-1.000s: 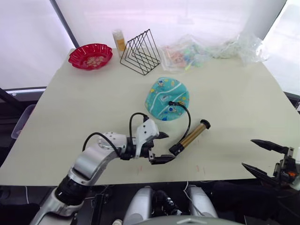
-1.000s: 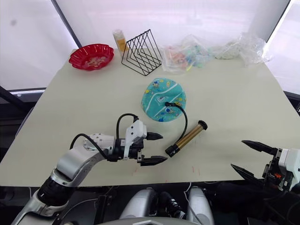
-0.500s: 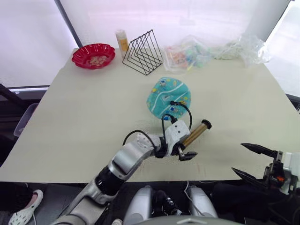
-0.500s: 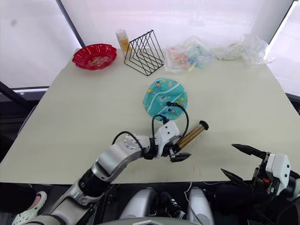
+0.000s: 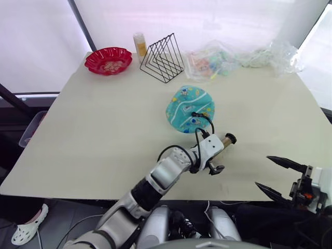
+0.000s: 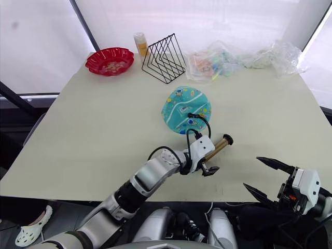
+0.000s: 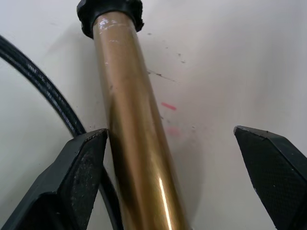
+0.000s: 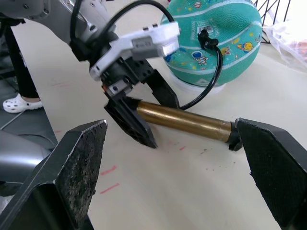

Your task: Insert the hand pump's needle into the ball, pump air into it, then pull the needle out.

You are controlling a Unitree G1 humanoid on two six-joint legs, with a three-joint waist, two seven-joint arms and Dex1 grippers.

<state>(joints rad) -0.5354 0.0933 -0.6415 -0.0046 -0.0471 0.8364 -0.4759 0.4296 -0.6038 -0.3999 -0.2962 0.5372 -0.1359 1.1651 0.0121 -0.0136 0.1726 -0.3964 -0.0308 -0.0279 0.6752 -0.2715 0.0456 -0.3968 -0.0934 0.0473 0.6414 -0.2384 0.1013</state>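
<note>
Since a second ago my left gripper (image 6: 206, 165) has travelled from the bare table (image 5: 104, 124) near its front edge to the hand pump (image 8: 184, 121), and its fingers now straddle the bronze barrel, spread wide, one finger (image 7: 79, 167) touching the barrel's side. That pump lies flat just in front of the ball (image 5: 190, 109), its black hose (image 8: 211, 79) looping up onto the ball's top. My right gripper (image 5: 280, 176) hovers wide open over the table's front right part.
</note>
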